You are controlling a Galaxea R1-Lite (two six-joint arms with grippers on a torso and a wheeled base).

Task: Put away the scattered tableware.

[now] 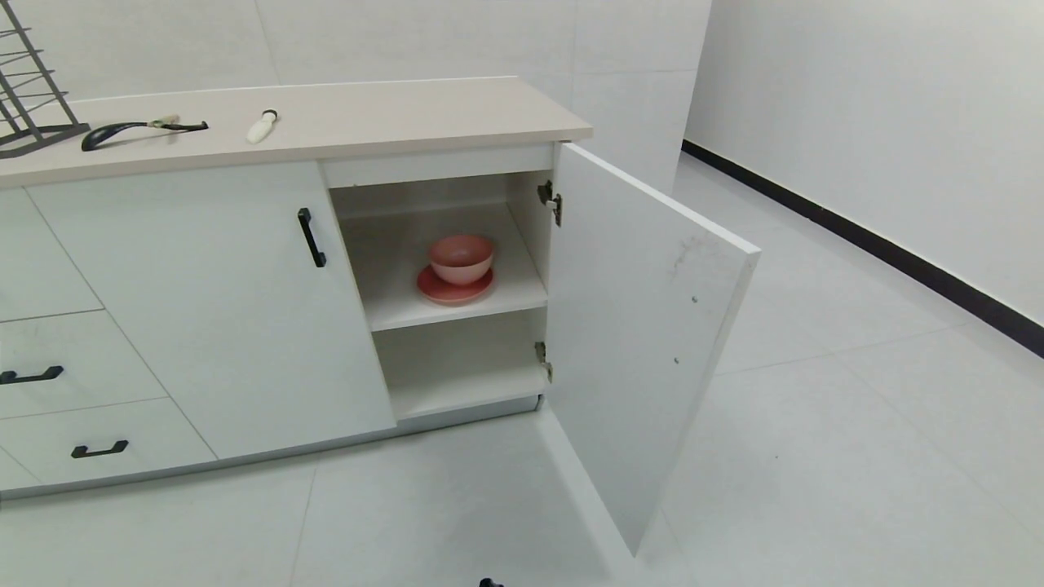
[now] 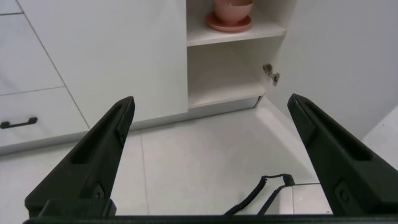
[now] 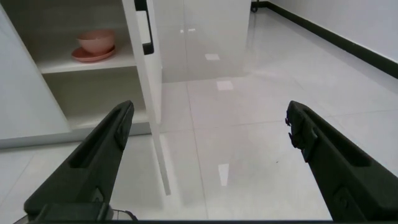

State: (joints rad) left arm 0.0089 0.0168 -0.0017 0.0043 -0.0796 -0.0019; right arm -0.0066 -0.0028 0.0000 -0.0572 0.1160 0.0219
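Looks partly done: pink plastic bowl (image 1: 461,258) on round pink plate (image 1: 454,290) on upper cabinet shelf (image 1: 391,303); left to stow from beige surface (image 1: 391,114): black ladle (image 1: 122,130), white-handled utensil (image 1: 263,126); left gripper (image 2: 211,102), right gripper (image 3: 210,107) spread, empty.

Wire rack (image 1: 28,90), ten o'clock, cut off by the edge; plate (image 1: 453,296) mostly hidden under bowl (image 1: 461,257); white-handled utensil (image 1: 263,126) too small to identify.

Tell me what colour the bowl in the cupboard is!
Pink; the round bowl shows best in head view.
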